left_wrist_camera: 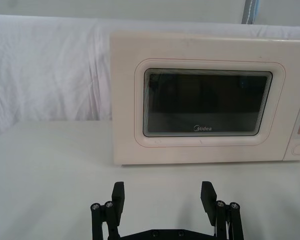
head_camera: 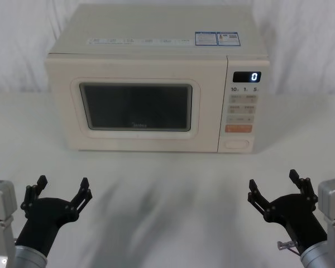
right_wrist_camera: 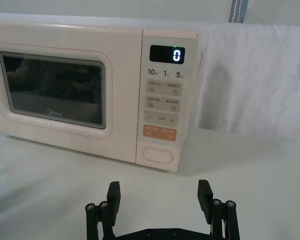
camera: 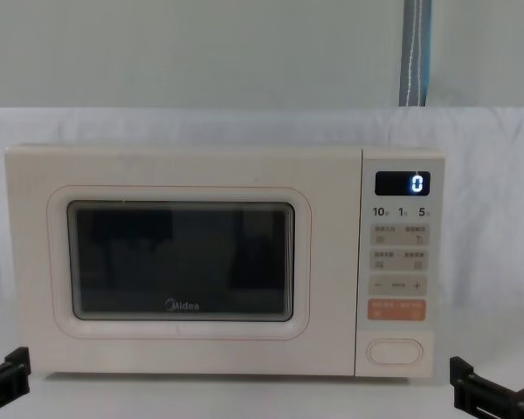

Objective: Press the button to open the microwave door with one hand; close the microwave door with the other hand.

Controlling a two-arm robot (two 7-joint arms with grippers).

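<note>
I see a white table [head_camera: 167,223] with a white cloth backdrop [left_wrist_camera: 50,70] hung behind it and a pale wall above; a grey-blue strap [camera: 415,52] hangs down that wall at far right. At the far middle of the table sits the cream microwave [head_camera: 156,33]. Its microwave door [head_camera: 61,111] is shut flush, with a dark rounded window in a raised frame and a grey Midea logo under the glass. To the right, the narrow control panel [head_camera: 241,111] shows a lit "0" on its display [head_camera: 247,77]. The button [head_camera: 237,144], a wide cream oval, sits at the panel's bottom, below an orange key [head_camera: 238,128]. My left gripper [head_camera: 61,190] hovers near left with fingers spread wide, holding nothing. My right gripper [head_camera: 274,184] hovers near right, likewise spread wide, holding nothing, well short of the microwave.
</note>
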